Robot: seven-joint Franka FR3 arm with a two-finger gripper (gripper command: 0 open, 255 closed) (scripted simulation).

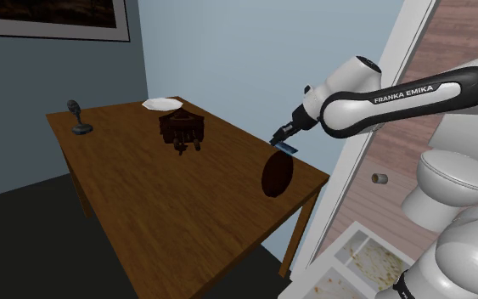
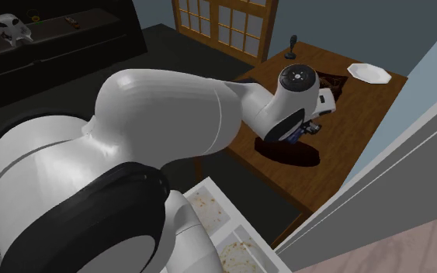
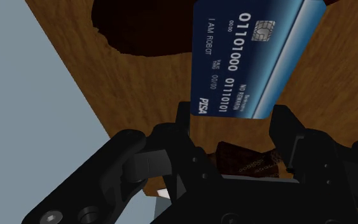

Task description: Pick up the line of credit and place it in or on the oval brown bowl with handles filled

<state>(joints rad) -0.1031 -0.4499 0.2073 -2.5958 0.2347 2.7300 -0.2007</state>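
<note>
Blue-walled room, wood table [image 1: 143, 195]. Aloft nr its edge: blue card [image 3: 254, 57], short end pinched betw. fingers of gripper [image 3: 234, 116], long axis crosswise to fingers. Just below & ahead of card, dark oval bowl [image 1: 277, 173]. Prob. short lowering, then release.

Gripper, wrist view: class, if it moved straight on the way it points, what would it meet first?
Probably the wooden table, close beside the dark brown bowl; depth is unclear. The blue card clasped in the gripper would touch first.
</note>
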